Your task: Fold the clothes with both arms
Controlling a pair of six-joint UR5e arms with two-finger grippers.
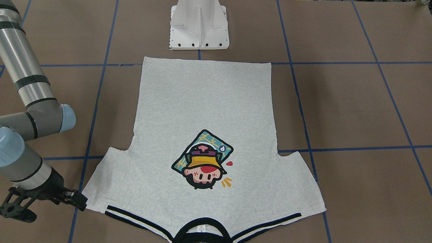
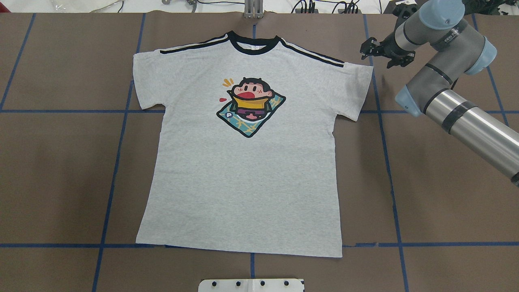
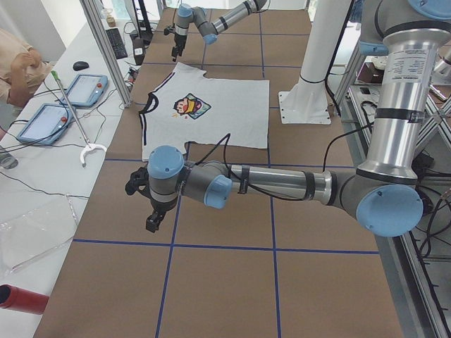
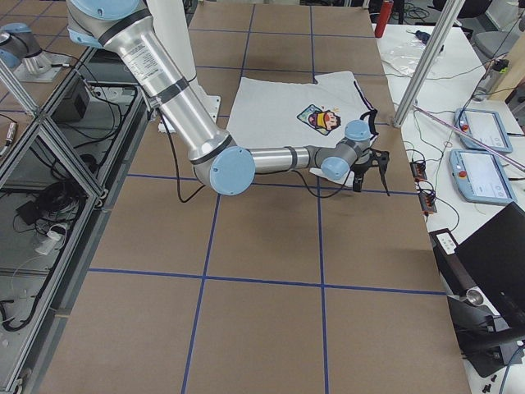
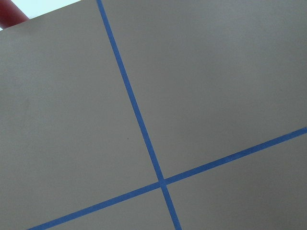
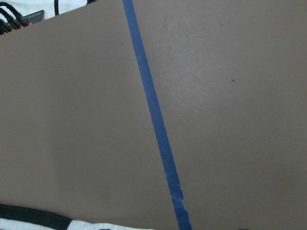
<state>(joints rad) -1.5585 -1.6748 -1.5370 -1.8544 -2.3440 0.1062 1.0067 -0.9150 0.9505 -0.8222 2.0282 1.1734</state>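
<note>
T-shirt [image 2: 243, 182] flat; right fingers [image 2: 366, 48] spread beside sleeve [image 2: 352, 89]; left fingers [image 3: 151, 224]: raised above the table, cannot tell if open or closed.

One light grey T-shirt [image 2: 243, 182] is shown, printed with one cartoon head [image 2: 250, 106]. Two robot arms are counted, the left arm [image 3: 282, 186] and the right arm [image 2: 458, 109]. Each is ended by one black gripper: the left gripper [image 3: 153, 220] and the right gripper [image 2: 367, 49]. One white pedestal base [image 1: 199, 27] is seen. On the side bench, two blue-edged tablets are counted, a nearer tablet [image 3: 42, 121] and a farther tablet [image 3: 86, 89]. One keyboard [image 3: 116, 42], one mouse [image 3: 81, 65], one grabber stick [image 3: 72, 113] and one red cylinder [image 3: 21, 299] are also counted. One person [image 3: 17, 63] is partly seen.
</note>
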